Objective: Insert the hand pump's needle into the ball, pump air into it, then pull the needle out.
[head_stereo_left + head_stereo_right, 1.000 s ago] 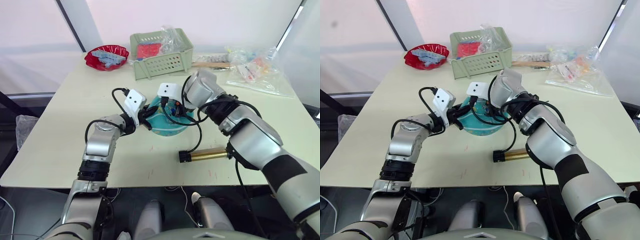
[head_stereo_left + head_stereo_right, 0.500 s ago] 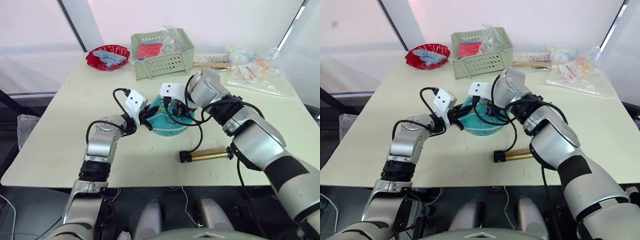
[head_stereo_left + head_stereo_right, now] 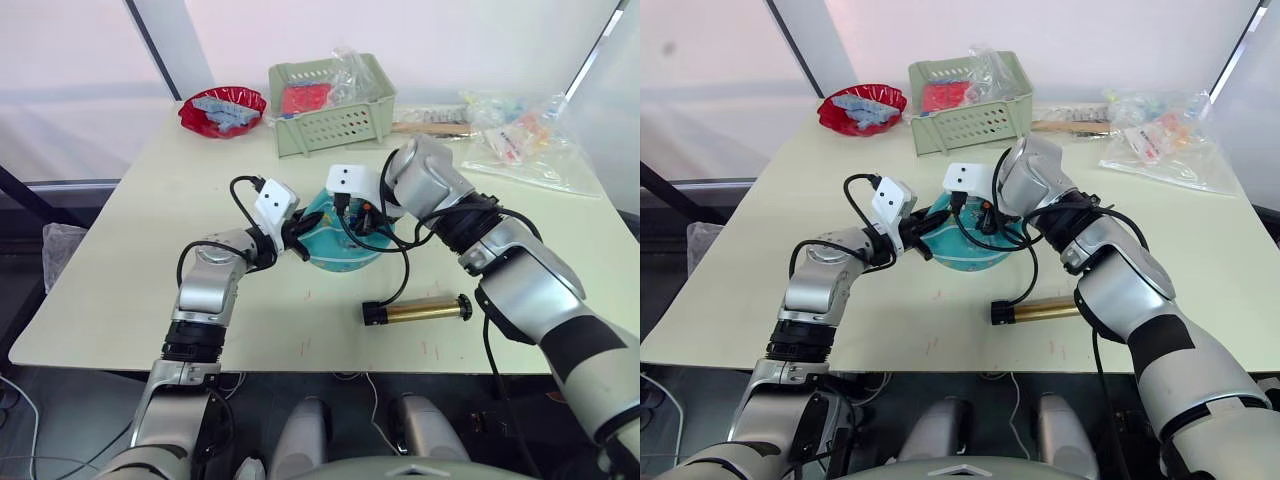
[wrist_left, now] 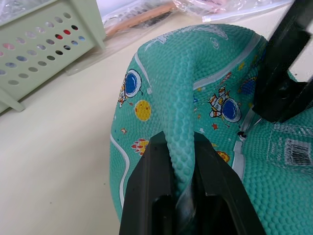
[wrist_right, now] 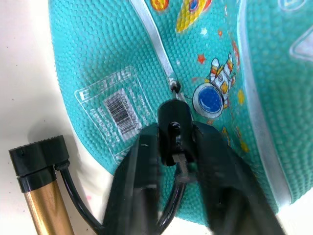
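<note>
Left pincer pinching ball, right pincer releasing needle

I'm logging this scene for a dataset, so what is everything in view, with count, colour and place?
ball: one, teal, mid-table, a fold of it pinched.
needle: one, metal, tip at the ball's valve.
hand pump: one, brass-gold, lying near the table's front edge.
basket: one, pale green, far side.
bowl: one, red, far left.
plastic bags: several, clear, far right.
table: one, cream.
left gripper: black, shut on ball.
right gripper: black, opening around the needle's fitting.
</note>
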Available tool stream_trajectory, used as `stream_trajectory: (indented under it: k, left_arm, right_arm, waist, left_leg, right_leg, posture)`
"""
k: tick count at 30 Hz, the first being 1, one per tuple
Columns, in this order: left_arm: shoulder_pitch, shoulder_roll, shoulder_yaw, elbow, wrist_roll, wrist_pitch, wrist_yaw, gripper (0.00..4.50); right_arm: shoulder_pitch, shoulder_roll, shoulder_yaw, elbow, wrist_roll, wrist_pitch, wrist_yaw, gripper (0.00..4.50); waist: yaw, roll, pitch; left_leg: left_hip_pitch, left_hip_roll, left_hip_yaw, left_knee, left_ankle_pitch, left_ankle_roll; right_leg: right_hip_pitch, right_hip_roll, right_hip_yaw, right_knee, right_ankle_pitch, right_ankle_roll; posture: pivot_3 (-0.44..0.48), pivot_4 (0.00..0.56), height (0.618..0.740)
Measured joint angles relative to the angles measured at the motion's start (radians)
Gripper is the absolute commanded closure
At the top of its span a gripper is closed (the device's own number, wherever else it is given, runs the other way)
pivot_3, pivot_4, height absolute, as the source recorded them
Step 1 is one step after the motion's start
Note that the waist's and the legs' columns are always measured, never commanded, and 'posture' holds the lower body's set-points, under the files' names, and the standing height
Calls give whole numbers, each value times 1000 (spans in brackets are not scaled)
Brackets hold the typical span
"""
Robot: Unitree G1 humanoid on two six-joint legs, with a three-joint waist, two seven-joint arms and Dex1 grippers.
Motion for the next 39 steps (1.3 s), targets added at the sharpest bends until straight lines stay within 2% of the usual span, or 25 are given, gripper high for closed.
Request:
stream_trajectory:
  k: [3,4,16,20,24,26,27,29,39]
  left_arm:
    - [-2,-1,-2,1,1,-4,-3,4500]
    - [-4,-1,-2,2,1,-4,-3,4500]
    - [-11,-3,-15,0,-1,-10,-9,4500]
    - [-15,-2,-19,-2,-9,-11,-10,4500]
    - [-16,0,-20,-1,-17,-11,-10,4500]
    - [-16,1,-20,-1,-18,-11,-10,4500]
    - [-17,1,-21,-1,-20,-12,-11,4500]
    - [-17,1,-23,0,-20,-12,-11,4500]
    - [-20,2,-27,2,-21,-14,-11,4500]
  right_arm:
    - [7,-9,0,-16,6,0,13,208]
    - [10,-12,0,-24,13,1,19,35]
    - [62,-126,-16,-183,92,55,55,35]
    - [105,-180,-65,-276,136,87,43,35]
    - [131,-212,-109,-333,183,125,13,35]
    - [140,-214,-131,-349,201,141,-5,583]
    - [148,-219,-160,-362,220,155,-36,1098]
    - [148,-227,-181,-375,233,156,-57,1814]
    - [184,-235,-160,-427,246,130,-115,1814]
  waist:
    - [3,0,1]
    - [2,0,1]
    - [11,2,4]
    - [16,2,4]
    - [20,3,4]
    - [22,3,5]
    - [23,4,5]
    - [23,4,5]
    - [24,4,5]
  left_leg:
    - [-2,0,0,0,0,0]
    - [-2,0,0,0,0,0]
    - [-6,0,-2,-1,0,0]
    - [-13,-1,-4,0,0,0]
    - [-14,0,-4,0,0,0]
    - [-14,0,-3,0,0,0]
    - [-14,0,-1,0,0,0]
    - [-14,0,1,0,0,0]
    - [-14,0,3,1,0,0]
  right_leg:
    - [-1,0,0,-1,0,0]
    - [-1,-1,0,-2,0,0]
    - [-1,-1,-4,-8,2,-3]
    - [-7,-1,-6,-7,3,-4]
    - [-8,-1,-6,-7,3,-4]
    - [-8,-2,-13,-7,3,-4]
    - [-8,-2,-15,-7,3,-4]
    - [-8,-2,-16,-8,3,-5]
    - [-8,-2,-17,-8,3,-5]
  posture:
    - [0,150,736]
    - [0,150,736]
    - [0,150,736]
    - [0,150,736]
    - [0,150,736]
    - [0,150,736]
    - [0,150,736]
    - [0,150,736]
    - [0,150,736]
